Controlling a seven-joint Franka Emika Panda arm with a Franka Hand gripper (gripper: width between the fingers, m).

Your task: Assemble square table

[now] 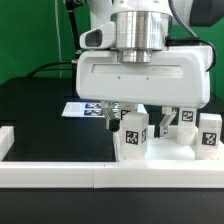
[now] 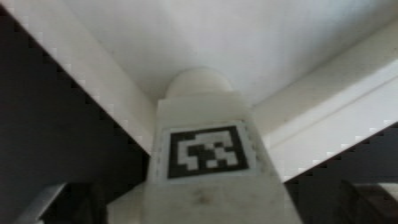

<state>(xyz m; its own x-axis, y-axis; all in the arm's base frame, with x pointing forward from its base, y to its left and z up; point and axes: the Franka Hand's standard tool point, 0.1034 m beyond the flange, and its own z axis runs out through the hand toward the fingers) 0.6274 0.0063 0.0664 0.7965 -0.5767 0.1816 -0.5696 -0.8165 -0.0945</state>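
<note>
The big white square tabletop (image 1: pixel 140 80) lies flat on the black worktop, right of the middle of the exterior view, beneath the robot's hand. The robot's wrist comes down at twelve o'clock from it, into the big white housing of the hand.

Below the hand, at about six o'clock, a white leg block (image 1: pixel 133 136) with a black-and-white tag stands upright on the tabletop. The claw (image 1: pixel 118 112) hangs right over that block, one dark fingertip (image 1: pixel 111 109) showing on either side of it under the hand's lower edge. The claw is released, its jaws spread wide, and it grasps nothing.

Two more tagged leg blocks sit at four o'clock from the hand: one (image 1: pixel 183 125) close by, another (image 1: pixel 209 134) further toward the exterior view's right. The marker board (image 1: pixel 82 107) lies flat on the worktop at eight o'clock from the hand. A long white border rail (image 1: pixel 60 172) runs along the near edge.

In the wrist view, a leg block (image 2: pixel 210 150) fills the centre, its tag facing the camera, with the tabletop (image 2: pixel 196 40) spreading behind it.
</note>
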